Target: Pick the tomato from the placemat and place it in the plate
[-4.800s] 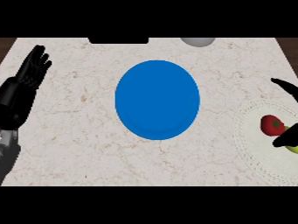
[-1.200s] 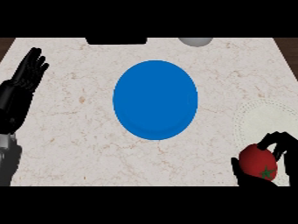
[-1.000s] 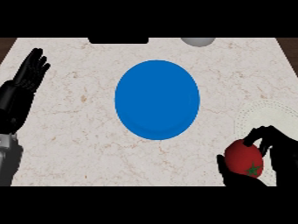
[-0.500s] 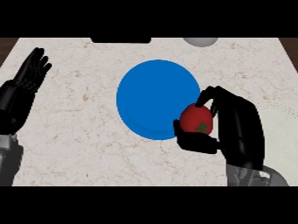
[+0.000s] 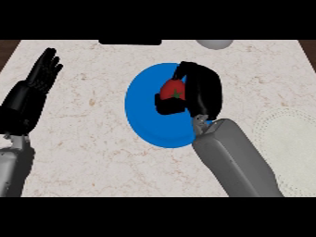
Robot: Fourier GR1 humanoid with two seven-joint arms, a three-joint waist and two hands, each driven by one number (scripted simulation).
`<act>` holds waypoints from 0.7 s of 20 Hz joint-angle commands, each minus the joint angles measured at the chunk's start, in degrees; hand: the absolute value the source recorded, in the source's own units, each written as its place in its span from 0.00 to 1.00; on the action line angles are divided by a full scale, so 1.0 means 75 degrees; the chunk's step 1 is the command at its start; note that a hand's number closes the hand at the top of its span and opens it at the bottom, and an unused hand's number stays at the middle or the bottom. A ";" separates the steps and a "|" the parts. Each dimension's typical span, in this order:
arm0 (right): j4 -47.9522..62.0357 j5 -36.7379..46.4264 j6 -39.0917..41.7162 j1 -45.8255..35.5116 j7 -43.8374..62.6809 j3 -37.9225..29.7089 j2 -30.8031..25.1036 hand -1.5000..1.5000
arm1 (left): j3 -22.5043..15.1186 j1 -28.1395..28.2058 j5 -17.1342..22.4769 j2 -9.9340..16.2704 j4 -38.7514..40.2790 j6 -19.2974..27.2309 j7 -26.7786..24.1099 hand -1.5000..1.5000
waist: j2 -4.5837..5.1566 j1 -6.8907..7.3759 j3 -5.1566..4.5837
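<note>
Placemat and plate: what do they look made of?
The placemat looks like off-white woven or lace-like cloth: dotted, scalloped border, matte. The plate looks like smooth blue plastic or glazed ceramic: flat uniform color, no texture. Neither is certain.

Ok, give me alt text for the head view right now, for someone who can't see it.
The right hand, curled round a red tomato, is above a blue plate at the middle of a marble counter. The open left hand rests at the left edge; a pale round placemat lies at the right.
</note>
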 commanded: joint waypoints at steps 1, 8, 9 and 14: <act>0.1919 -0.0128 -0.0397 -0.0927 -0.0523 -0.0502 0.0086 1.00 | 0.0059 0.0324 0.0096 0.0082 -0.0475 -0.0158 0.0191 0.50 | -0.0015 0.0022 0.0003; 0.4514 -0.1584 -0.1916 -0.1930 -0.0891 0.0068 0.0090 1.00 | 0.0167 -0.0419 0.0051 0.0112 0.0059 -0.0191 0.0279 0.50 | 0.0025 0.0106 0.0005; 0.4528 -0.1846 -0.2485 -0.1644 -0.1093 -0.0031 0.0090 1.00 | 0.0071 -0.0421 -0.0001 0.0018 -0.0042 -0.0083 0.0407 0.50 | 0.0048 0.0180 0.0009; 0.5684 -0.3231 -0.2769 -0.2269 -0.1970 0.0003 0.0090 0.00 | -0.0052 -0.0161 -0.0115 -0.0130 0.0234 -0.0215 -0.0282 0.50 | 0.0128 0.0380 0.0007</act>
